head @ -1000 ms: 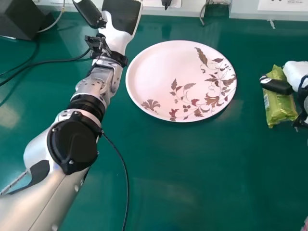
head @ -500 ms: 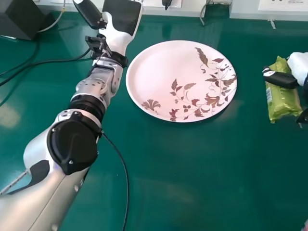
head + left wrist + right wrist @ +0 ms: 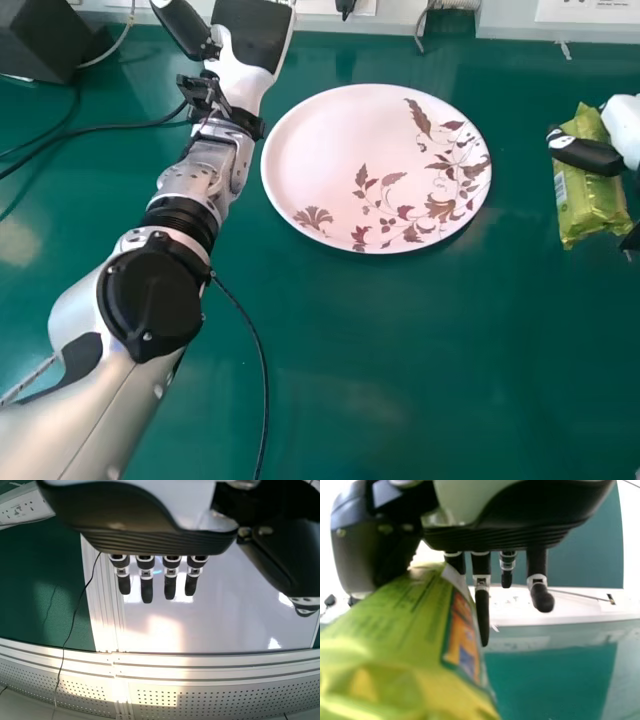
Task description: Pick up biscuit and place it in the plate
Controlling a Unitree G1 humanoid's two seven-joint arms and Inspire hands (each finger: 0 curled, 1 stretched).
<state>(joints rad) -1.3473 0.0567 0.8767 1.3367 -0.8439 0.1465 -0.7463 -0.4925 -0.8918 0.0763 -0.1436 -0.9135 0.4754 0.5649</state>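
At the head view's right edge, the white-and-black right hand (image 3: 622,130) grasps the yellow-green, crinkled plastic biscuit packet (image 3: 590,208), its black thumb (image 3: 588,155) lying across the wrapper. The right wrist view adds what the head view hides: fingers against the packet's far side, opposite the thumb, others extended beside it, and an orange-and-blue printed panel on the wrapper. The head view, in turn, gives the packet's place, to the right of the round white plate (image 3: 330,130) with brown leaf patterns and well apart from it, with green tabletop (image 3: 380,380) between.

Along the plate's left side, opposite the packet, runs the silver left arm (image 3: 190,185), close to the rim. Its left hand (image 3: 245,55) is released; the left wrist view shows straight fingers above a glossy white panel (image 3: 225,615). A thin black cable (image 3: 258,350) trails beside that arm, and a dark box (image 3: 38,40) sits at the far left corner.
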